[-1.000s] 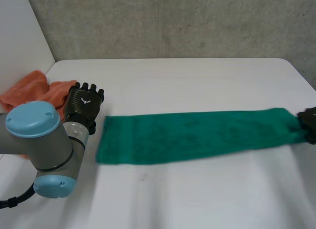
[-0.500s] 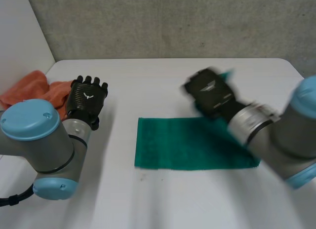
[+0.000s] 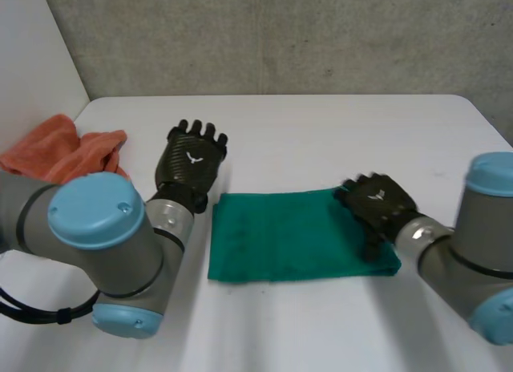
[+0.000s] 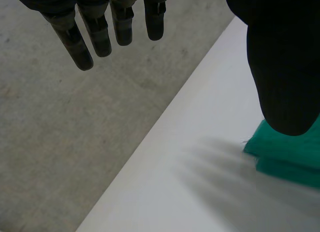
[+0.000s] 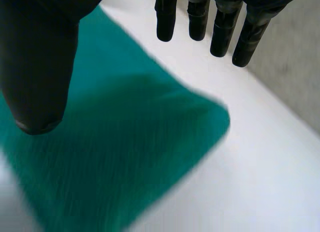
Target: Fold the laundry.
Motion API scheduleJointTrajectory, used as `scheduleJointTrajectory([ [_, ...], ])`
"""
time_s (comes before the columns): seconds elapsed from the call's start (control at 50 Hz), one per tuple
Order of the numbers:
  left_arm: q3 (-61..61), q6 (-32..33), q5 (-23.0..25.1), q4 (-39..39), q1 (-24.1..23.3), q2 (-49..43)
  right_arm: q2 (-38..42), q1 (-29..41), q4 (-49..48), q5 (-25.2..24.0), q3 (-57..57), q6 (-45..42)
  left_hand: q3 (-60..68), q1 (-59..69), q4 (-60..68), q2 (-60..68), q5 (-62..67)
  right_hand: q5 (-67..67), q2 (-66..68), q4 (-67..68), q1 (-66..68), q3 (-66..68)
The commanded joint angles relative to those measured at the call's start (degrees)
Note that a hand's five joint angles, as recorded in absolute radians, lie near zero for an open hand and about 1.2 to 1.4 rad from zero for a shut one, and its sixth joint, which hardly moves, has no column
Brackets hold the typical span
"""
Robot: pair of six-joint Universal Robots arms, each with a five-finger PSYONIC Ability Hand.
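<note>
a nappy green towel (image 3: 292, 234) lies folded into a flat rectangle on the smooth white surface (image 3: 337, 139). the right hand (image 3: 375, 204) is over its right end, fingers straight, grasping nothing. the left hand (image 3: 189, 163), likewise released, is beside its far left corner. a crumpled orange cloth (image 3: 60, 151) lies well apart.

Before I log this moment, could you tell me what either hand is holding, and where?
Nothing is held: the left hand is open beside the green towel, the right hand open over its end.
</note>
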Motion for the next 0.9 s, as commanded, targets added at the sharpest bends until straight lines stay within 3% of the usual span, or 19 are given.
scheduleJointTrajectory([
  [0.02, 0.22, 0.06, -0.06, 0.00, -1.51, -1.25, -0.94, -7.90, 1.32, -5.81, 7.68, -0.42, -1.99, -1.32, -1.65, -1.66, -2.76, 13.30, 14.79, 13.94, 15.72, 15.00],
  [0.08, 0.13, 0.06, -0.15, -0.09, -1.51, -1.42, -0.85, -9.05, 1.14, -6.09, 7.96, -0.51, -1.99, -1.32, -1.65, -1.66, -2.76, 35.87, 37.36, 36.51, 38.29, 37.57],
  [0.12, -0.13, 0.06, -0.15, -0.09, -1.43, -1.34, 0.02, -9.67, 0.01, -5.74, 7.43, -0.60, -1.99, -1.32, -1.65, -1.66, -2.76, 65.88, 67.37, 66.52, 68.30, 67.58],
  [0.24, -0.75, -0.02, -0.41, -0.71, -1.42, -0.02, -0.85, -9.67, -7.02, -2.14, 6.12, -1.47, -1.99, -1.32, -1.65, -1.66, -2.76, 66.00, 67.49, 66.64, 68.42, 67.69],
  [0.32, -1.54, -0.02, -0.50, -0.62, -1.25, 1.47, -2.61, -5.73, -7.38, 0.59, 2.07, -3.06, -1.99, -1.32, -1.65, -1.66, -2.76, 66.00, 67.49, 66.64, 68.42, 67.69],
  [0.4, -1.89, 0.06, -0.68, -0.62, -0.72, 3.05, -3.14, 4.98, -5.01, 1.30, -3.55, -3.58, -1.99, -1.32, -1.65, -1.66, -2.76, 66.00, 67.49, 66.64, 68.42, 67.69],
  [0.48, -1.89, 0.06, -0.85, -0.62, -0.28, 3.76, 2.29, 16.57, -3.34, 0.95, -8.90, -5.16, -1.99, -1.32, -1.65, -1.66, -2.76, 66.00, 67.49, 66.64, 68.42, 67.69],
  [0.6, -1.45, -0.81, -3.22, -0.62, 0.95, 4.11, 6.79, 25.12, -3.34, -0.46, -10.50, -9.47, -1.99, -1.32, -1.65, -1.66, -2.76, 66.00, 67.49, 66.64, 68.42, 67.69],
  [0.66, -1.10, -3.44, -3.58, -0.71, 0.86, 4.29, 7.94, 25.13, -3.34, 0.07, -9.98, -9.04, -1.99, -1.32, -1.65, -1.66, -2.76, 17.95, 19.44, 18.59, 20.37, 19.64],
  [0.68, -1.01, -4.23, -3.58, -0.71, 0.77, 4.38, 7.41, 24.52, -3.60, -0.37, -9.10, -7.47, -1.99, -1.32, -1.65, -1.66, -2.76, -4.00, -2.51, -3.36, -1.58, -2.31],
  [0.74, -0.14, -7.57, -3.49, -0.79, 0.42, 4.55, 5.75, 23.47, -3.87, -0.46, -8.13, -2.37, -1.99, -1.32, -1.65, -1.66, -2.76, -4.00, -2.51, -3.36, -1.58, -2.31],
  [0.84, 2.50, -11.62, -2.79, -2.46, -0.98, 4.38, -1.72, 10.23, -3.34, 0.06, -6.46, 13.43, -1.99, -1.32, -1.65, -1.66, -2.76, -4.00, -2.51, -3.36, -1.58, -2.31],
  [0.9, 4.87, -15.48, -0.77, -5.62, -2.47, 3.67, -2.52, 5.63, -2.46, -0.20, -6.02, 18.03, -1.99, -1.32, -1.65, -1.66, -2.76, -4.00, -2.51, -3.36, -1.58, -2.31],
])
